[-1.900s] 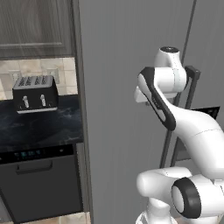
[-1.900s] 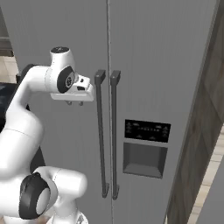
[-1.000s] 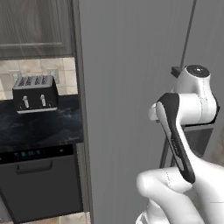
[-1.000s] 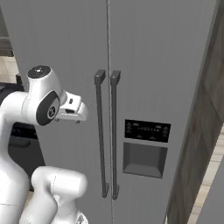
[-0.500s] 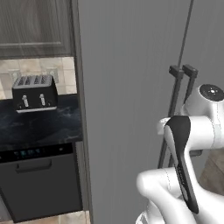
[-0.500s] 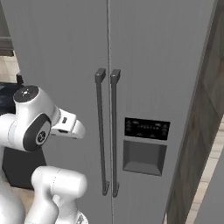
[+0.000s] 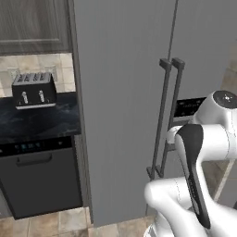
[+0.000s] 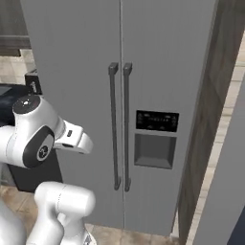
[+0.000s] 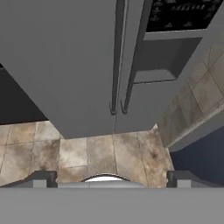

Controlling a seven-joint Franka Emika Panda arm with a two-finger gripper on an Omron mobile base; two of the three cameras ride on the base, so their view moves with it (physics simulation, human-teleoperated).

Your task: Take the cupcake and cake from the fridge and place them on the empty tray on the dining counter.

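A: Kitchen, tiled floor; the fridge [image 8: 143,95] has both doors closed, so cupcake and cake are presumably inside.

B: Nothing's done. The gripper [image 9: 111,177] has its jaws apart, holding nothing, short of the handles [image 8: 119,124].

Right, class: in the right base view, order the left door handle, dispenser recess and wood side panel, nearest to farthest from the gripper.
From the gripper:
1. Left door handle, just right.
2. Dispenser recess, right door.
3. Wood panel, far right.
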